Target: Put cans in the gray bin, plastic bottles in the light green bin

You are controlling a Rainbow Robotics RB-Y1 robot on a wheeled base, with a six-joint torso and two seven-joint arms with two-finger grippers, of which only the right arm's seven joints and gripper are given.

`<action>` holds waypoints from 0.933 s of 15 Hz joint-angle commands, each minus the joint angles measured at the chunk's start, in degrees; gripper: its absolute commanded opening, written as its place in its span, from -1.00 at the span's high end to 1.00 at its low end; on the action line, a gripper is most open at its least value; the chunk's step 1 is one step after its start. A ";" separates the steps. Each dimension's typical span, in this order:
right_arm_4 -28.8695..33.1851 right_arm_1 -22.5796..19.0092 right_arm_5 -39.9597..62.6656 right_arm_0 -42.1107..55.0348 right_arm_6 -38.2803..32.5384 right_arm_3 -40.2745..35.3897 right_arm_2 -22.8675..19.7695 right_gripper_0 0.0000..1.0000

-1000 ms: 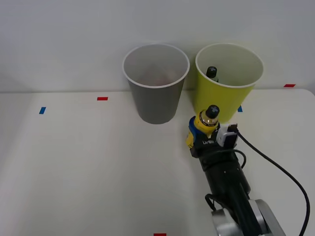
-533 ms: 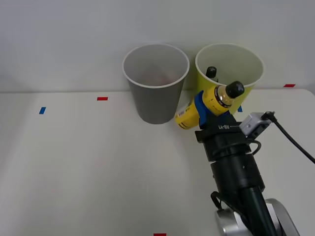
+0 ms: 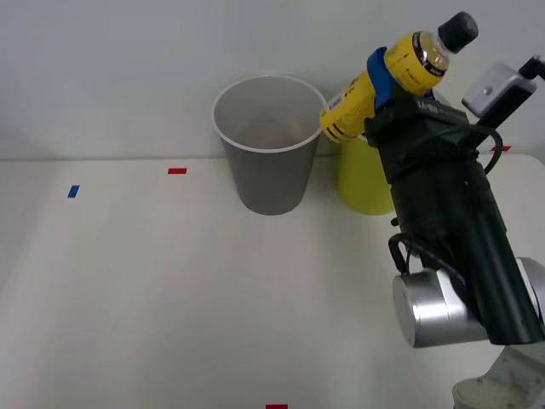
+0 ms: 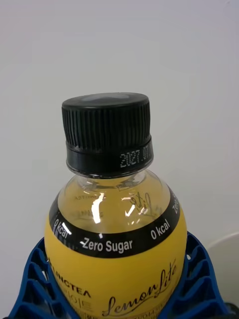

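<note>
Clamping the yellow bottle (image 3: 393,72) between blue ribbed fingers (image 4: 199,279), the right gripper (image 3: 379,81) holds it in the air, tilted, black cap (image 3: 457,30) up and to the right. Up close, the cap is ridged and stamped 2027, the clear neck holds pale liquid, and a black band reads "Zero Sugar" and "0 kcal" over a yellow label. Behind the arm stands the light green bin (image 3: 362,183); the gray bin (image 3: 269,145) stands just beside it on the white table (image 3: 153,290).
</note>
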 commanded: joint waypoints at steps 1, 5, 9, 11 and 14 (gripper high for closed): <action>-0.94 0.28 11.69 -11.09 -0.61 1.06 -5.23 1.00; -1.38 -0.16 10.02 -22.78 -0.26 15.03 -12.17 1.00; -1.29 -4.12 9.58 -29.46 0.80 24.61 -16.92 1.00; -1.29 -5.87 9.32 -29.72 1.76 26.37 -17.62 1.00; 0.29 -7.28 9.32 -29.72 3.43 29.18 -17.53 1.00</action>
